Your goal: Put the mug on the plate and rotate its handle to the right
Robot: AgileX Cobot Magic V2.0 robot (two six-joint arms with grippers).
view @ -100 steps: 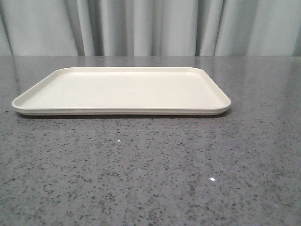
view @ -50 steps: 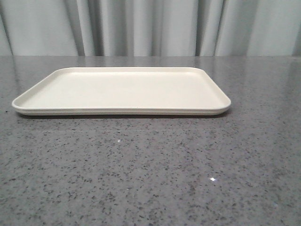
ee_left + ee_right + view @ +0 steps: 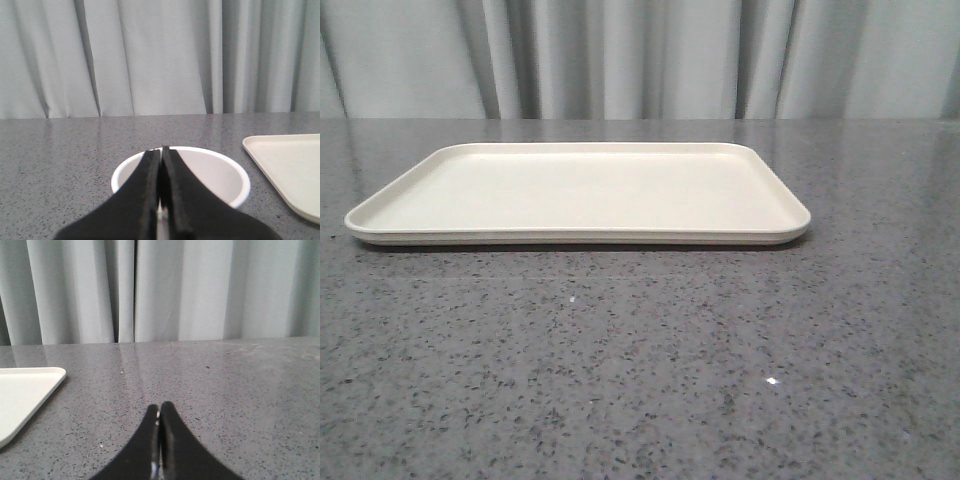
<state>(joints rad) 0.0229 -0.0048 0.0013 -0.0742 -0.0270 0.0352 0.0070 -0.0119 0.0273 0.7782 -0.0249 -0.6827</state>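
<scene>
two grippers, both with fingers pressed together and holding nothing. your left gripper sits low, just in front of the mug, its tips over the far rim as its wrist camera sees it. your right gripper rests over bare table on the right side.

the mug stands open-mouth up on the table toward the left edge, near the plate but apart from it, and outside the front view. the handle cannot be seen from any view, so you cannot tell which way it points. the plate lies flat across the middle of the table, toward the back edge, with nothing on it.

the risk, as i judge it: with the fingers shut and this close, any forward move could push or tip the mug rather than grip it. you need to part them first. going in blind to the handle could also mean clamping a bad spot, leaving the turn to the right awkward.

compared with the earlier front pictures, nothing differs: the plate lies in the same place and no arm shows.
</scene>
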